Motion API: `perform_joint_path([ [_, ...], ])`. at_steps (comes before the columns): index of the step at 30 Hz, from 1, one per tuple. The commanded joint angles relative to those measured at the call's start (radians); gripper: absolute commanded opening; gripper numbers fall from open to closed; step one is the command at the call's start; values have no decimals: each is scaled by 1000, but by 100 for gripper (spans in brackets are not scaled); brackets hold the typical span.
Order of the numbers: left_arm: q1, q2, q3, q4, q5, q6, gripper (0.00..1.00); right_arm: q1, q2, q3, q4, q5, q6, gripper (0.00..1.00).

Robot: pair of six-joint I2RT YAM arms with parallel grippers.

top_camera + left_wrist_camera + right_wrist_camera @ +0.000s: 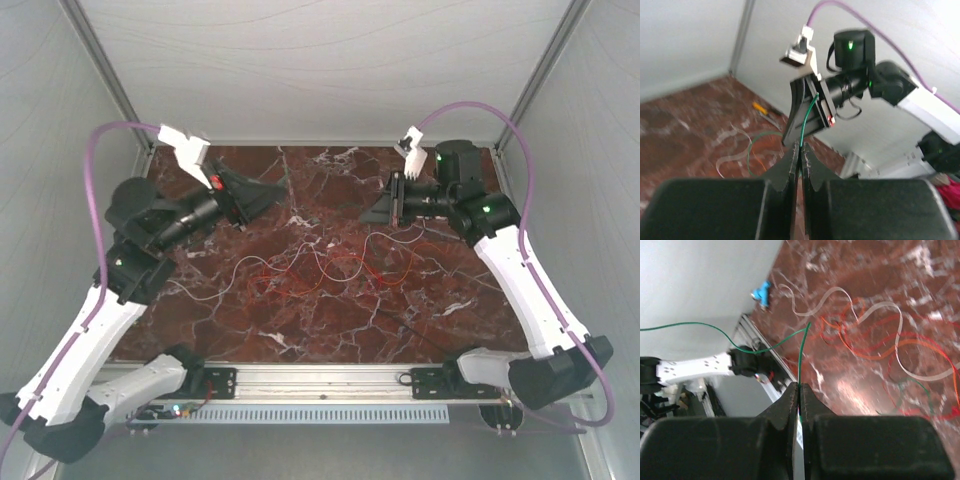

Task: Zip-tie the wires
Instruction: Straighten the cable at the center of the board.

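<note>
The wires lie in loose red, orange and white loops on the middle of the marble table; they also show in the right wrist view. My left gripper hovers above their far left side, and its jaws are shut on a thin green wire that runs up toward the right gripper. My right gripper hovers above their far right side, shut on a green wire that kinks and trails off left. A thin dark line, possibly the zip tie, lies front right.
A yellow-handled screwdriver lies on the table near the right wall. A small blue object sits by the table edge. White enclosure walls surround the table. An aluminium rail runs along the near edge.
</note>
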Motion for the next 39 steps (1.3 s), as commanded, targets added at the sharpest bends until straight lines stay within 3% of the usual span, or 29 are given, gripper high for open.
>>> perform_joint_path([
  [1,-55,-27,-83,-68,34,-112,0,5,-72,-55,-212,91,-173,0],
  [4,-73,-31,-65,-118,8,-108,0,5,-107,-105,-255,161,-207,0],
  [8,-73,-26,-45,-168,-73,-99,0,-8,-140,-144,-298,419,-232,0],
  [12,-79,-4,-60,-179,-77,-127,0,-54,-133,-141,-324,581,-274,0],
  [18,-164,75,-66,-116,-104,-150,0,-123,-92,-82,-354,735,-291,0],
  [23,-225,153,-28,-63,-95,-160,0,-167,-73,-7,-371,747,-277,0],
  [26,-238,167,-11,-38,-78,-160,0,-160,-101,23,-341,579,-301,0],
  [30,-238,128,-41,8,-127,-146,0,-94,-134,-23,-230,176,-272,0],
  [39,-239,71,-51,-8,-235,-75,0,-79,-239,-45,88,-141,-72,0],
])
